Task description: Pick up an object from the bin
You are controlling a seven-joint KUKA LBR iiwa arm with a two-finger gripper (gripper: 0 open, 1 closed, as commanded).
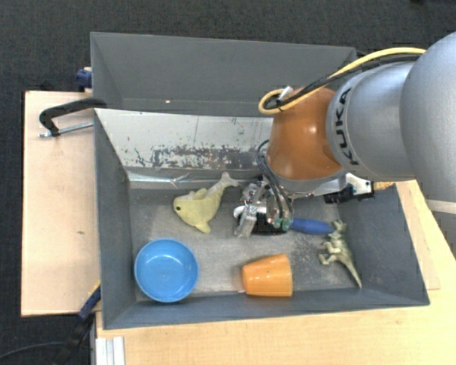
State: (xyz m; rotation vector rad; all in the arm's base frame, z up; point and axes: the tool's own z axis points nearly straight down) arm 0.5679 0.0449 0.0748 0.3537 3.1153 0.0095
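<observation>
Looking down into the bin [110, 204], I see the claw [252, 213] low over the middle of the floor, just right of a yellow plush fish [200, 206] and, as the view has it, above an orange cup [268, 275]. The nearest thing to it is a slim tool [313, 226] with a blue handle. Its dark head end sits right at the claw's foot, and the handle runs away to the view's right, toward a small tan dinosaur [340, 251]. So the long axis lies roughly left to right across the floor, and the claw stands at one end of it, not at the middle. Whether the claw is open, closed or already on the tool I cannot tell; that spot is too cluttered to read. My judgement is that a grip wants the claw set across that axis, a little further right along the handle. The fish's tail is close on the left and could get caught. A blue bowl [166, 270] sits well apart in the near left corner
</observation>
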